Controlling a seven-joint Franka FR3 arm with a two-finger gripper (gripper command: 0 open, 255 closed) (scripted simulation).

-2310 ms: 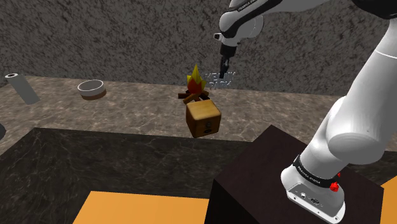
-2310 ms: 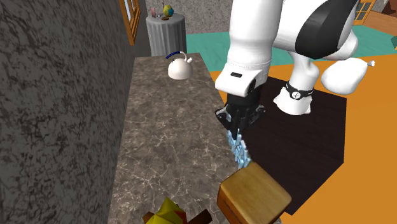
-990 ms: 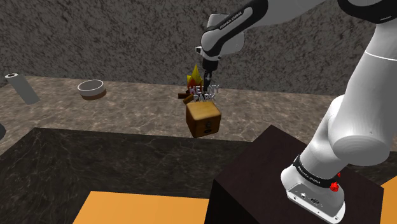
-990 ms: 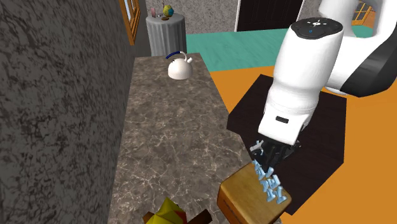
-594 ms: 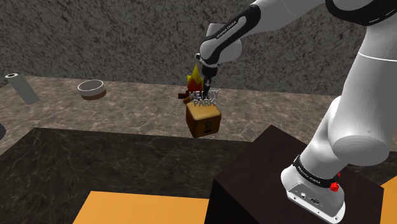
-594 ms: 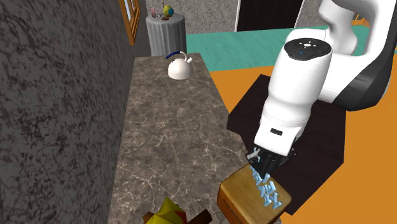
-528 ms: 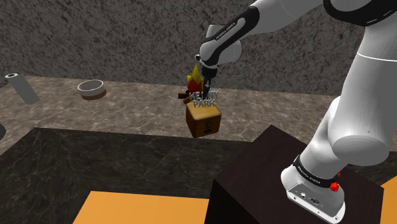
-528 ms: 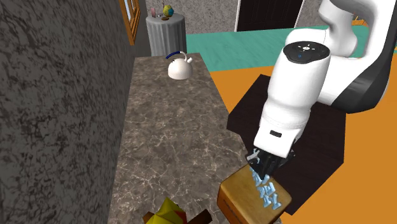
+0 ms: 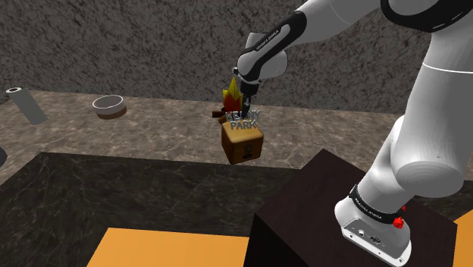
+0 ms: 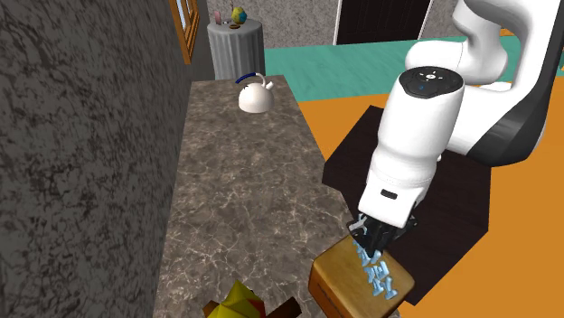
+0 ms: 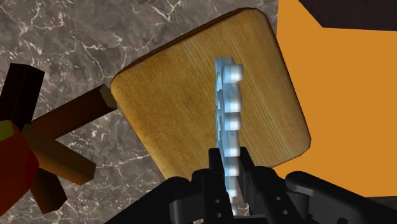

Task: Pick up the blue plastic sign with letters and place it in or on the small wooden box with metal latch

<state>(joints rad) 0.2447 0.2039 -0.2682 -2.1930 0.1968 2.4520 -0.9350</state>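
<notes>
**Sign lowered to the box lid, not yet let go**

Shoulder view: since a second ago the arm has sunk a little, bringing the sign [image 9: 244,121] down from above the box [image 9: 242,141] to the level of its lid. The pincer [image 9: 245,107] stands at the sign's 12 o'clock, and a toy campfire [image 9: 232,94] sits on the tabletop [image 9: 151,130] at the box's 11 o'clock.

Second exterior view: the pincer [image 10: 371,246] has dropped closer to the box [image 10: 339,274]. The pale blue sign [image 10: 376,276] hangs from it towards 5 o'clock, over the lid's edge nearest the orange floor. A kettle [image 10: 254,97] stands well apart at 11 o'clock.

Wrist view: the pincer [image 11: 231,170] is clenched on the near end of the sign [image 11: 228,105], which stands edge-on over the wooden box [image 11: 178,111]. Whether it touches the lid I cannot tell. The carry looks finished; releasing seems to be what remains, and so thin a sign may topple.
</notes>
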